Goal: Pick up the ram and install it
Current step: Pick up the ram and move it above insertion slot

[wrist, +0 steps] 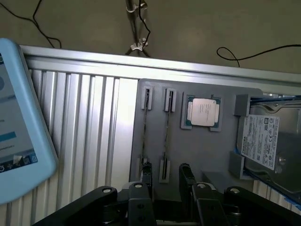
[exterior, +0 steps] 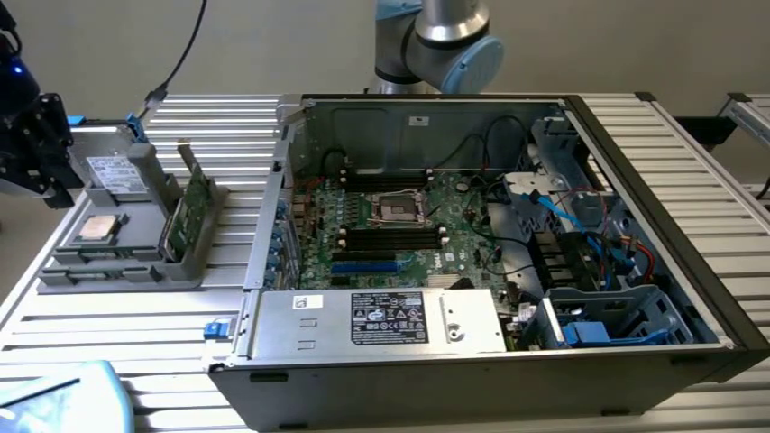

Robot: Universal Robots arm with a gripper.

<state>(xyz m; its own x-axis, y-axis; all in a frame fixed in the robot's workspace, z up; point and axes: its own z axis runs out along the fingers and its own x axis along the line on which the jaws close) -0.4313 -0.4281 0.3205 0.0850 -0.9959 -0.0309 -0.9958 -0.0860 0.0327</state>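
**Ram on edge in its tray, claw partly open above it**

Ram (wrist: 166, 132) stands on its thin edge in a slot of the grey tray (wrist: 207, 150), at the exterior view's left of the open computer case (exterior: 361, 117). Its long axis runs left to right, and from above it reads as one dark sliver. A second thin board (wrist: 146, 127) sits parallel, just beside it in the next slot.

Now the claw (wrist: 166, 175): partly open and gripping nothing. Its blunt black fingers (wrist: 186, 173) hang clear of the ram; they do not touch it.

The tray is matte and moulded. It also holds a square, silver-lidded processor (wrist: 203, 112) and a white-labelled hard drive (wrist: 268, 141). Underneath is a ribbed, shiny metal table (wrist: 84, 122).
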